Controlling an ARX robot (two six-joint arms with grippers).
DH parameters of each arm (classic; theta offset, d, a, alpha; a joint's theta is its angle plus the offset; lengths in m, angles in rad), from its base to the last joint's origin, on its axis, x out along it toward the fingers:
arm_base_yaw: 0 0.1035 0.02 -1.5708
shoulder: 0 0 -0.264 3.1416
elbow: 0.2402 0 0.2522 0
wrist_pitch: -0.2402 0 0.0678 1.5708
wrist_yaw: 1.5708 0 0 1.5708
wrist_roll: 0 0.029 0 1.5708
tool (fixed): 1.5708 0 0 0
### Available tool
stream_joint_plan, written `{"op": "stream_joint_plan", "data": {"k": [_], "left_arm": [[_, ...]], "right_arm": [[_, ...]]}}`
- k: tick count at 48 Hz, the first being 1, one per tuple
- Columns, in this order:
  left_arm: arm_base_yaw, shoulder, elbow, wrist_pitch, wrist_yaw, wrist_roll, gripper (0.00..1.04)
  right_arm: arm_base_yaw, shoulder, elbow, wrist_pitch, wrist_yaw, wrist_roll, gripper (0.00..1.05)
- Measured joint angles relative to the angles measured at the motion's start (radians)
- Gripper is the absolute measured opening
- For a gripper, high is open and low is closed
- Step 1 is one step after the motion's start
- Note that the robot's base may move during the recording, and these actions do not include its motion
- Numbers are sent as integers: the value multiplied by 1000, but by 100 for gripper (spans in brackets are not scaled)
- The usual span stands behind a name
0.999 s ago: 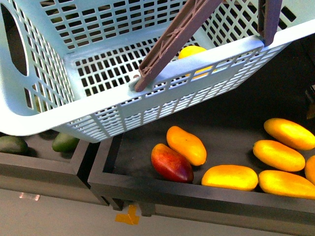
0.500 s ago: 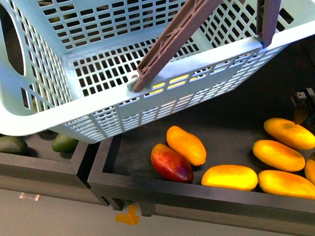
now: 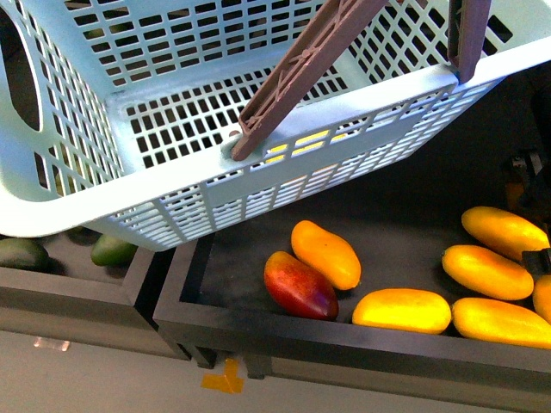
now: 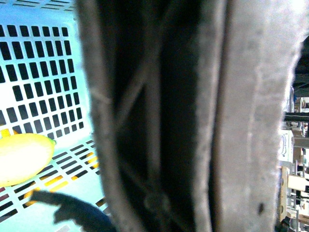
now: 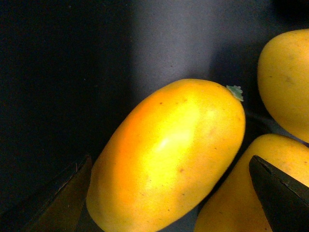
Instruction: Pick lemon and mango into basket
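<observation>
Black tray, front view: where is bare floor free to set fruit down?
Bare floor: between the black tray's left wall and the red-blushed mango; also between the orange oval mango and the yellow mango cluster at right, which is crowded.

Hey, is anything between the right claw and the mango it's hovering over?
Nothing visible. In the right wrist view the mango lies bare inside the open right claw. One finger does overlap a neighbouring mango close beside it, which might crowd the descent.
</observation>
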Motion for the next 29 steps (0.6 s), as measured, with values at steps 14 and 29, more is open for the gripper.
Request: {"op": "stream_joint_plan", "data": {"k": [14, 29], "left_arm": [[0, 0, 0, 0, 0, 0, 14], [0, 0, 0, 0, 0, 0, 14]], "right_arm": [[-9, 85, 134, -82, 4, -21, 88], [-38, 68, 103, -33, -45, -123, 56]]}}
